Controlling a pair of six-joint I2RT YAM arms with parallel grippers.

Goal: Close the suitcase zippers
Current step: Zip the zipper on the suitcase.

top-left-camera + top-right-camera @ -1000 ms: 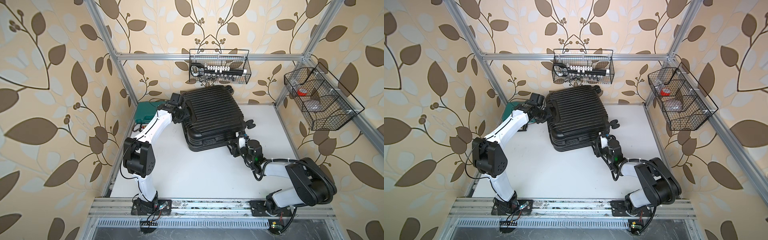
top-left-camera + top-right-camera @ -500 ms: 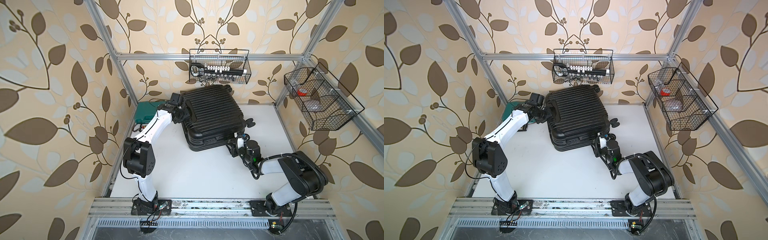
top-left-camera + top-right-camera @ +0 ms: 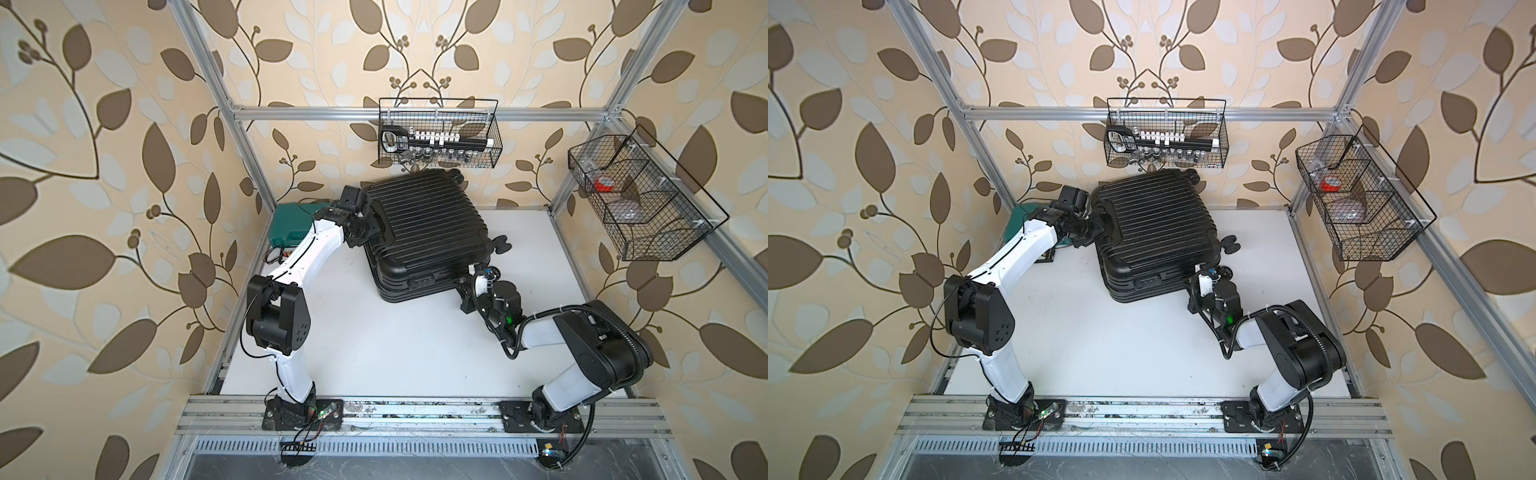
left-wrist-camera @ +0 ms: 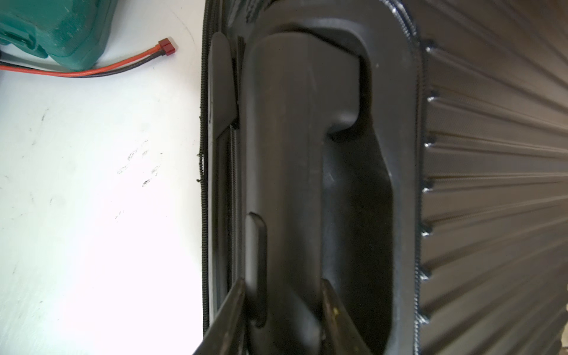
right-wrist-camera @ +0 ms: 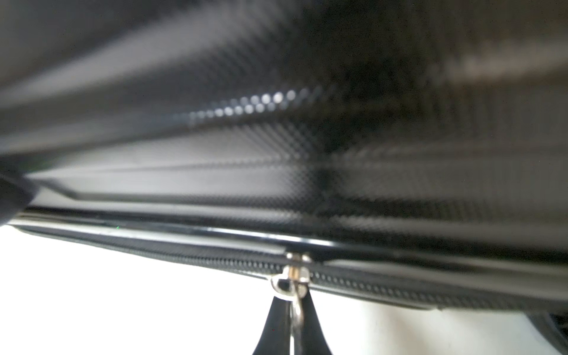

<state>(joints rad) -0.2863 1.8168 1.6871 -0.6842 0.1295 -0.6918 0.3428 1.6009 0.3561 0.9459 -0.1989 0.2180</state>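
The black ribbed suitcase (image 3: 424, 232) (image 3: 1154, 237) lies flat at the back of the white table with its shells together. My left gripper (image 3: 369, 225) (image 4: 284, 307) is shut on the suitcase's side handle (image 4: 292, 153), one finger on each side of the bar. The black zipper track (image 5: 399, 292) (image 4: 204, 123) runs along the seam. At the case's near right corner my right gripper (image 3: 464, 286) (image 5: 295, 319) is shut on the silver zipper pull, which hangs from the slider (image 5: 292, 276). Its fingertips (image 5: 273, 325) pinch the tab just below the track.
A teal tool case (image 3: 291, 226) (image 4: 55, 27) sits by the left wall, and a red-and-black cable (image 4: 123, 66) lies on the table beside it. Wire baskets hang on the back wall (image 3: 438, 133) and the right wall (image 3: 640, 199). A caster wheel (image 3: 503, 243) sticks out beside my right wrist.
My right gripper has closed onto the zipper pull and shifted slightly left along the suitcase's near edge. The left arm and the suitcase have not moved.
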